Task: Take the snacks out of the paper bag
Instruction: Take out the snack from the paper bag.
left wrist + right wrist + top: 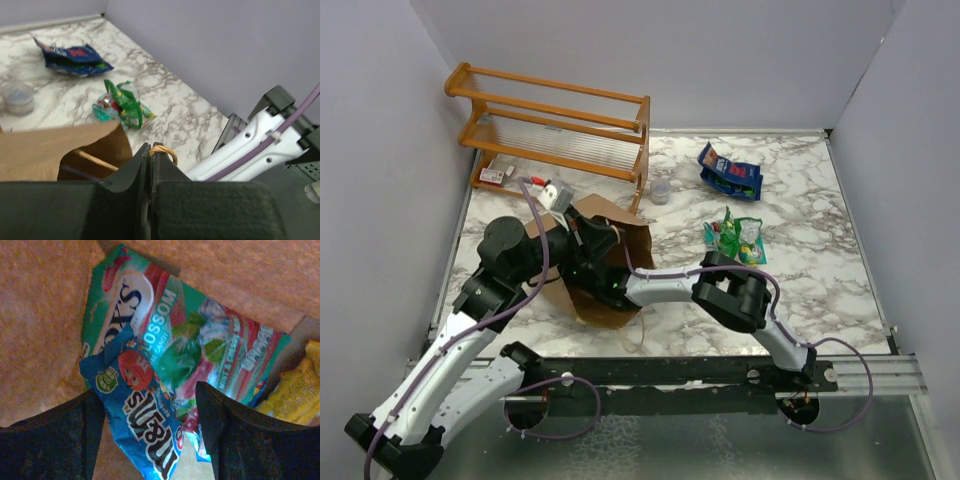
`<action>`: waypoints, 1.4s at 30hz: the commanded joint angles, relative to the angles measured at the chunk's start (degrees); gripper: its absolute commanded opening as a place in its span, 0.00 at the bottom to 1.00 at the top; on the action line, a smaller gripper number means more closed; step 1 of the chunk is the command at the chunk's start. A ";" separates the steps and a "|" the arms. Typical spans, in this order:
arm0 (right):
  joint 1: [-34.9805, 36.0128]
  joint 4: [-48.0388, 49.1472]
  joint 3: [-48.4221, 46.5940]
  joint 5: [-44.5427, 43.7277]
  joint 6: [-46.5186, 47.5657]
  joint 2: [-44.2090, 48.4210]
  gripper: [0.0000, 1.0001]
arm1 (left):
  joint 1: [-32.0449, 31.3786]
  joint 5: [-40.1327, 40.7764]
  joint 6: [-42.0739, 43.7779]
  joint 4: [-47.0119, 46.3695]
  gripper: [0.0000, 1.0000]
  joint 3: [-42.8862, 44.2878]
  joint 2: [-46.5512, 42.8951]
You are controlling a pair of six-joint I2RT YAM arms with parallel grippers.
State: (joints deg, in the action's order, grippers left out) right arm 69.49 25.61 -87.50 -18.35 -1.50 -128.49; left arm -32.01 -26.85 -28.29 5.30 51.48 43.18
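My left jaws are pinched shut on the twisted handle (164,149) of the paper bag (50,150). The left wrist view shows the tan loop poking out at their tip. My right jaws stand fairly wide, deep inside the bag. Only the right wrist view shows what is down there: a blue packet (145,425) lies between the two fingers (55,440), on top of a green candy packet (200,340), with a yellow packet (300,385) at 3 o'clock. I cannot tell whether the fingers press the blue packet. From above, the bag sits toward 9 o'clock on the desk (820,290), with both arms meeting at it and its contents hidden. Two snacks lie outside it on the marble: a loose blue packet (730,172) at 1 o'clock and a loose green packet (738,238) at 3 o'clock from the bag.
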 commanded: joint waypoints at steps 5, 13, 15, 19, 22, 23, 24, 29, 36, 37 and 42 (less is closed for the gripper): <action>0.11 -3.39 10.02 -7.03 8.29 5.83 0.85 | -0.33 3.68 -2.18 1.92 0.00 -11.64 -11.78; 0.06 -3.65 12.87 -8.03 11.56 7.74 0.99 | -0.40 4.27 -3.36 3.80 0.00 -11.49 -14.93; -0.01 -3.64 12.60 -8.06 11.84 7.83 1.00 | -0.36 4.10 -3.13 4.36 0.00 -11.09 -14.88; -0.81 0.69 11.43 -9.45 13.95 5.54 1.00 | -0.33 3.13 -2.63 4.90 0.00 -10.58 -15.26; -0.85 4.81 10.08 -8.91 15.03 3.02 1.00 | -0.33 2.95 -2.09 5.49 0.00 -10.48 -15.66; -1.51 6.31 9.96 -8.60 15.55 2.38 1.00 | -0.33 2.62 -1.98 5.58 0.00 -10.59 -15.79; -2.20 7.86 10.04 -7.76 16.15 1.79 1.00 | -0.33 2.29 -1.80 5.67 0.00 -10.77 -15.78; -3.30 8.25 6.35 -6.23 17.12 -2.71 1.00 | -0.33 1.29 -2.11 4.85 0.00 -10.51 -14.92; -5.60 8.87 5.02 -3.82 13.68 -5.10 0.96 | -0.37 0.81 -2.53 3.91 0.00 -8.68 -14.24; -5.80 8.96 5.20 -2.26 13.68 -5.15 0.94 | -0.36 0.73 -2.65 3.88 0.00 -8.46 -14.22; -6.28 9.18 4.31 0.36 13.41 -5.96 0.78 | -0.35 0.90 -3.00 4.04 0.00 -8.11 -14.51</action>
State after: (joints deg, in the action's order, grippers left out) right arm 64.90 32.67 -81.38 -20.91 13.23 -132.18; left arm -32.32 -23.79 -30.65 9.98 41.71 29.15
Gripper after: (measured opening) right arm 0.844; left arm 0.027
